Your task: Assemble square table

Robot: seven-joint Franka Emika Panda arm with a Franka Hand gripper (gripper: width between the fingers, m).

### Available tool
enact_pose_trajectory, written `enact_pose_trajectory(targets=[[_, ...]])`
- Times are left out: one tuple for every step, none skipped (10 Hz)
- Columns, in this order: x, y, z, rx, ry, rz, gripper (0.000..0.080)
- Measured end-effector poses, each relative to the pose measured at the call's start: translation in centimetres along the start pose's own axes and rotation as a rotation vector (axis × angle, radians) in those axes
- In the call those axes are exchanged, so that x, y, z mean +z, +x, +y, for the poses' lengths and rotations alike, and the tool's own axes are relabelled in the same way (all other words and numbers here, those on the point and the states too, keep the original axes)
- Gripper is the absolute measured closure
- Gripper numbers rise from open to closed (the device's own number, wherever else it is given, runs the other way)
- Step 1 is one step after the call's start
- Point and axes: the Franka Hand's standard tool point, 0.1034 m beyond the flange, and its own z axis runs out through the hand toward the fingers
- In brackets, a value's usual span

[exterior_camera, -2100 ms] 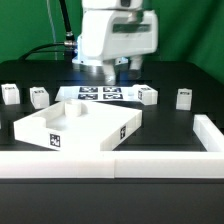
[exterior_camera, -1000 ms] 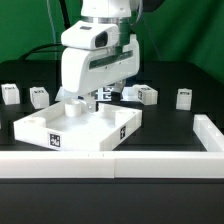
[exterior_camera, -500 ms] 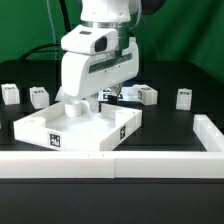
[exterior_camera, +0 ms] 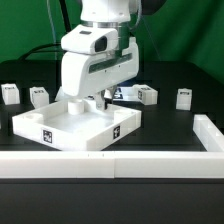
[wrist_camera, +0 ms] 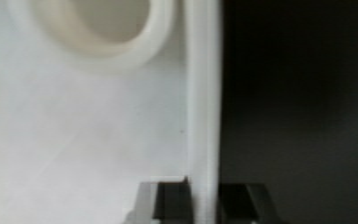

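The square table's top [exterior_camera: 62, 136], a white rimmed tray shape with a black-and-white tag on its front wall, lies on the black table. My gripper [exterior_camera: 84, 102] reaches down at its far rim. In the wrist view the fingers [wrist_camera: 167, 204] are shut on the thin upright rim wall [wrist_camera: 202, 110], one on each side, with the gripper [wrist_camera: 204, 204] centred on it. A round corner socket [wrist_camera: 105, 30] shows on the top's inner face. Small white legs stand behind: two at the exterior view's left [exterior_camera: 9, 93] [exterior_camera: 39, 96], two at its right [exterior_camera: 148, 95] [exterior_camera: 184, 98].
A low white wall [exterior_camera: 150, 161] runs along the front edge of the table and turns back at the exterior view's right [exterior_camera: 206, 131]. The marker board [exterior_camera: 124, 92] lies behind the top, mostly hidden by the arm. A green backdrop stands behind.
The arm came down onto the top's far rim and its jaws closed on the rim wall. The top has shifted slightly, its front wall still slanted.
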Motion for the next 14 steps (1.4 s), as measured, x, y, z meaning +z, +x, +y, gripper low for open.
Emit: enact_pose_trajectory(targets=[[0.0,0.0,0.0,0.000,0.000,0.000,0.0747],[0.0,0.0,0.0,0.000,0.000,0.000,0.0747],[0.0,0.0,0.0,0.000,0.000,0.000,0.0747],[0.0,0.0,0.0,0.000,0.000,0.000,0.0747],[0.0,0.0,0.0,0.000,0.000,0.000,0.0747],[0.0,0.0,0.0,0.000,0.000,0.000,0.0747],[0.0,0.2,-0.1,-0.024,-0.004,-0.001,0.0747],[-0.2,1.4,-0.7,-0.101,-0.012,-0.001,0.0747],[-0.3,2.7,-1.4,-0.156,-0.015,0.002,0.0747],[-0.3,3.5,-1.8,-0.198,-0.016,0.007,0.0747],[-0.2,3.8,-2.1,-0.199,-0.018,0.011,0.0747],[-0.2,3.7,-2.0,-0.194,-0.019,0.010,0.0747],[-0.2,3.7,-2.0,-0.194,-0.019,0.010,0.0747],[-0.2,3.7,-2.0,-0.195,-0.019,0.010,0.0747]])
